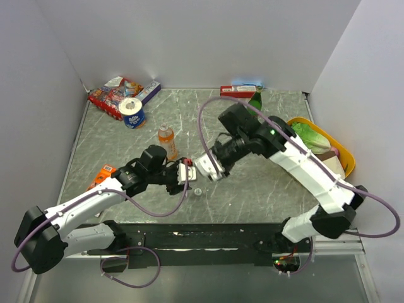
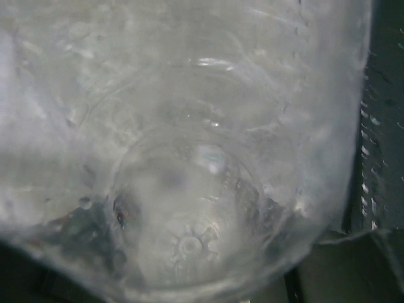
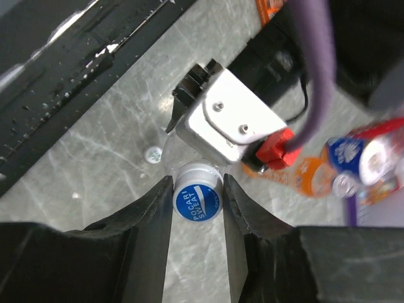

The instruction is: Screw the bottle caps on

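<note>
My right gripper point(image 3: 197, 189) is shut on a blue cap point(image 3: 197, 203) marked Pocari Sweat, its fingers touching both sides. The cap sits on the neck of a clear empty bottle point(image 2: 189, 158), which fills the left wrist view and hides the left fingers. My left gripper point(image 1: 187, 172) holds that bottle at mid-table, facing the right gripper point(image 1: 206, 169). A small white cap point(image 1: 197, 192) lies on the table just in front of them, and also shows in the right wrist view point(image 3: 153, 154). The orange drink bottle point(image 1: 167, 141) stands uncapped behind the left gripper.
A blue-and-white tape roll point(image 1: 132, 113) and snack packs point(image 1: 113, 95) lie at the back left. A red box point(image 1: 237, 90) and a green bottle point(image 1: 255, 99) stand at the back. A yellow basket point(image 1: 346, 151) of groceries is on the right, and an orange packet point(image 1: 101, 177) on the left.
</note>
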